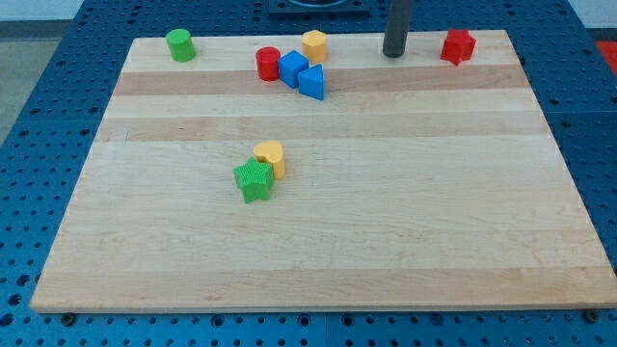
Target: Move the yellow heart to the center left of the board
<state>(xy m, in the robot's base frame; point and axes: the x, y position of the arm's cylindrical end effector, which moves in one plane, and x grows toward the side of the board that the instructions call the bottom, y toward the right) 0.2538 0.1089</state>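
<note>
heart (271, 155): yellow, lying flat, touching the green star (254, 180) at its 7 o'clock
pointing: cannot tell
my tip (393, 54): bare rod, nothing held, far off at 1 o'clock

Bright, even overhead light, soft short shadows, sharp focus, no glare.

Heart (271, 155) touching star (254, 180), board (386, 241) centre-left; my tip (393, 54) far, view's top.
</note>
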